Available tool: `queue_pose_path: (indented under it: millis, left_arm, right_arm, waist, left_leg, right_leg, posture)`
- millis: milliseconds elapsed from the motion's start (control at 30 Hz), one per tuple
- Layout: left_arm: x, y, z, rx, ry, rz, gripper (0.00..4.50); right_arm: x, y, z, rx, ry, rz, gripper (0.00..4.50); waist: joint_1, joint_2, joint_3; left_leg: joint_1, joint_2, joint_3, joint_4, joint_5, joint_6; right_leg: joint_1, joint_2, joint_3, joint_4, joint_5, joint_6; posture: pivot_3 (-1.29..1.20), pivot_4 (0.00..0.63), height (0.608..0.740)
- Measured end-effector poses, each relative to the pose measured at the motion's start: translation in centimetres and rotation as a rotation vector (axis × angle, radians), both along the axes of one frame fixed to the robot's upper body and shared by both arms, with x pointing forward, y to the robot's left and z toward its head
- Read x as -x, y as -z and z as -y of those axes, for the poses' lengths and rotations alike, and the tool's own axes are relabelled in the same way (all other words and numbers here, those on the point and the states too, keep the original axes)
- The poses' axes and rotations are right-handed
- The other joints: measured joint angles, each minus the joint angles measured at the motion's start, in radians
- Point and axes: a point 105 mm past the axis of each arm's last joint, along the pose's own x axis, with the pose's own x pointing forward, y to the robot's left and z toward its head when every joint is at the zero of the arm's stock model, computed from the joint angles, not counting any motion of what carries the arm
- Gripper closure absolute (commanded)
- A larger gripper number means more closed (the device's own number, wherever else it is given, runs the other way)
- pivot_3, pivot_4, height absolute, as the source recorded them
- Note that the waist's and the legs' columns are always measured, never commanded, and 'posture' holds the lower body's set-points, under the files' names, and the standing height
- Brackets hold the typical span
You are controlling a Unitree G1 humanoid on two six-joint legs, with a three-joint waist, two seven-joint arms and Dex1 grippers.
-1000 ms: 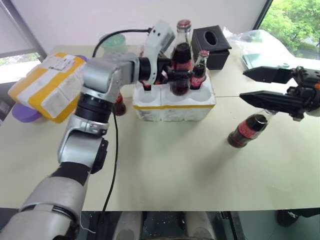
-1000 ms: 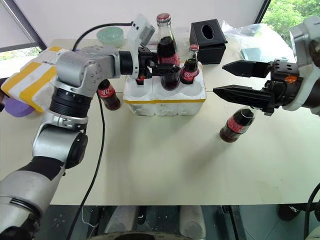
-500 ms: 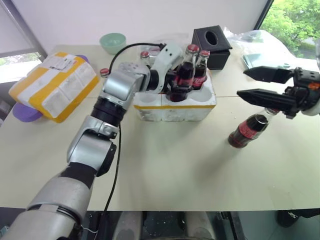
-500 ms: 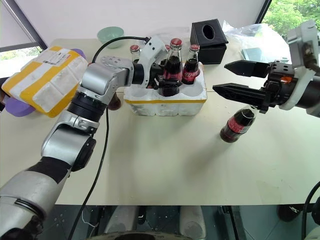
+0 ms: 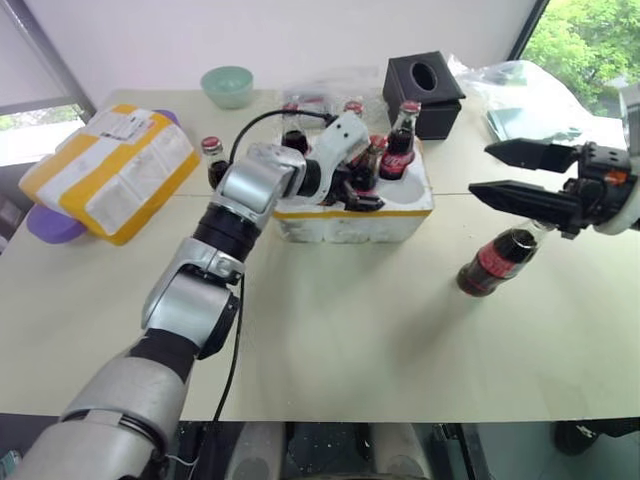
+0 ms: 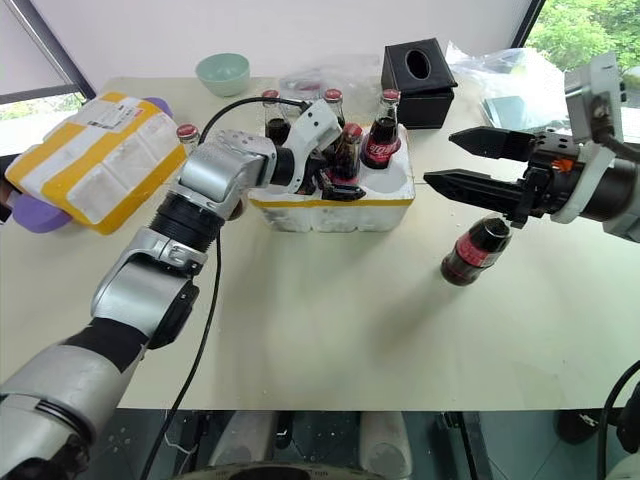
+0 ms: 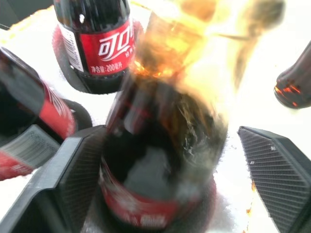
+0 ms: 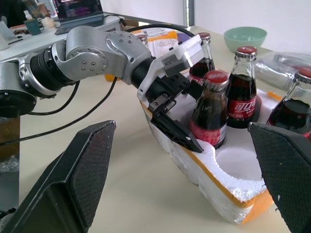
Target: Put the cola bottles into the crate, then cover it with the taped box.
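A cola bottle (image 5: 495,259) stands alone on the near right of the pale table (image 5: 340,340), just below the right gripper (image 5: 520,172), whose two black fingers are spread wide and level above it, apparently poised for a pickup. Further in, the left gripper (image 8: 177,116) reaches across the white crate (image 5: 350,215) with its fingers apart on either side of a front-row bottle (image 8: 210,109) seated in its well; the gap beside the glass in the left wrist view suggests the grip is released so the bottle rests on its own. Three more bottles stand in the crate: one at its right end (image 5: 398,148) and two in the back row (image 6: 270,115) (image 6: 332,108). One front well near the right end is empty, likely waiting for the lone bottle. Another bottle (image 5: 211,160) stands on the table off the crate's left end. At far left the taped box (image 5: 105,170) lies tilted on a purple object (image 5: 45,225), set aside until the crate is full. Behind sit a green bowl (image 5: 226,85) and a black tissue box (image 5: 422,88).
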Motion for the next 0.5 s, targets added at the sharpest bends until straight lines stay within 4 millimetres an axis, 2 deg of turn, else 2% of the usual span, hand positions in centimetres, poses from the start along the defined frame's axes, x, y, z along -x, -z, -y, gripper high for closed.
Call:
queue_pose_path:
  millis: [133,200,333,400,467,500]
  left_arm:
    - [-0.1,-1.4,-0.9,0.076,-0.016,0.006,0.03]
    - [0.8,-3.8,-2.0,0.162,0.021,0.015,0.03]
    - [4.0,-8.1,-4.9,0.266,0.129,0.021,0.03]
    - [5.5,-8.5,-6.3,0.254,0.165,0.002,0.03]
    - [6.6,-7.9,-8.2,0.226,0.178,-0.031,0.03]
    - [7.3,-7.2,-10.1,0.191,0.156,-0.062,0.03]
  right_arm:
    - [0.0,0.0,0.0,0.003,-0.001,-0.001,0.0]
    - [-0.1,0.1,0.0,0.004,-0.001,-0.004,0.0]
    - [-0.3,0.4,0.0,0.007,-0.01,-0.017,0.0]
    - [-0.5,0.5,0.0,0.008,-0.007,-0.02,0.0]
    - [-0.7,0.5,-0.1,0.011,-0.012,-0.018,0.0]
    - [-0.8,0.5,-0.3,0.009,-0.024,-0.017,0.0]
  waist:
    - [-0.003,0.0,0.0]
    - [-0.005,0.0,0.0]
    - [-0.005,0.0,0.0]
    - [-0.005,0.0,0.0]
    - [-0.008,0.001,0.0]
    - [-0.014,0.001,0.0]
  left_leg:
    - [0.0,0.0,0.0,0.0,0.0,0.0]
    - [0.0,0.0,0.0,0.0,0.0,0.0]
    - [0.0,0.0,0.0,0.0,0.0,0.0]
    - [0.001,0.0,0.0,0.0,0.0,0.0]
    - [0.001,0.001,0.0,0.0,0.0,0.0]
    - [0.001,0.001,0.0,0.0,0.0,0.0]
  right_leg:
    - [0.0,0.0,0.0,0.0,0.0,0.0]
    - [-0.001,0.0,0.0,0.001,0.0,0.0]
    - [-0.001,0.0,0.0,0.001,0.0,0.0]
    - [0.0,0.0,0.0,0.001,0.0,0.0]
    - [0.0,0.0,0.001,0.001,0.0,0.0]
    - [-0.001,0.001,0.001,0.002,0.0,0.0]
  posture:
    - [0.0,0.15,0.739]
    - [0.0,0.15,0.739]
    - [0.0,0.15,0.739]
    - [0.0,0.15,0.739]
    - [0.0,0.15,0.739]
    - [0.0,0.15,0.739]
